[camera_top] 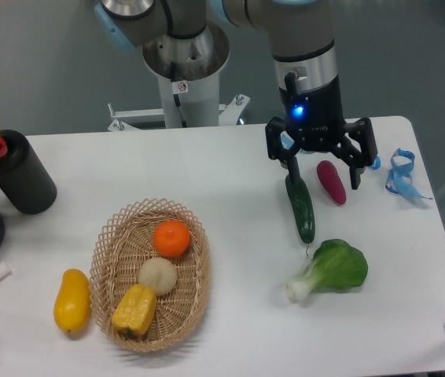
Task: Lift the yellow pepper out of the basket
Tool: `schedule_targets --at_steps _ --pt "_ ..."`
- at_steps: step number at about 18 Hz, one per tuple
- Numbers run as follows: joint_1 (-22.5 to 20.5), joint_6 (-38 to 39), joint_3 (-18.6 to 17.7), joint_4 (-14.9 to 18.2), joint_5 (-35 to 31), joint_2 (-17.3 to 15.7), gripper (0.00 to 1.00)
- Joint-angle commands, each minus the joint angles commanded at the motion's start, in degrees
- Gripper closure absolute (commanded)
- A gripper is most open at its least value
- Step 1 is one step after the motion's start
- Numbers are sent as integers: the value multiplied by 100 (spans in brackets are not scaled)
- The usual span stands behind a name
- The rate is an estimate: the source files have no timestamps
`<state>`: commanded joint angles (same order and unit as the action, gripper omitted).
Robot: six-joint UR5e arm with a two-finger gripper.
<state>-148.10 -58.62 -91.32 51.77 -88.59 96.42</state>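
Pincer far from target

Pincer (321, 161) spread, empty, hanging at 1 o'clock of desk (238, 314) over cucumber (301, 206). Yellow pepper (135, 309) low in basket (199, 271), at 6 o'clock inside, touching pale round fruit (157, 276). Long axis 1-to-7 o'clock, stem end apparently toward 7. Risk: ribbed skin slipping; nudging neighbour; snagging wicker rim.

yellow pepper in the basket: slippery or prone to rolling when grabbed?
The yellow pepper looks glossy, so possibly slippery. Its ribbed lobes probably limit rolling. It leans on the basket wall beside a pale round item, so a nudge may shift it.
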Motion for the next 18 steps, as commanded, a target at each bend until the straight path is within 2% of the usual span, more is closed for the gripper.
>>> schedule_targets --at_steps 7,10,14,16,18 --pt "0 17 -9 0 61 0 0" --pt "-9 44 -228 -88 96 -35 0" --pt "-62 61 -290 -88 492 -61 0" --pt "-53 306 -299 -88 614 -62 0" --pt "-18 1086 -290 -88 1053 -88 0"
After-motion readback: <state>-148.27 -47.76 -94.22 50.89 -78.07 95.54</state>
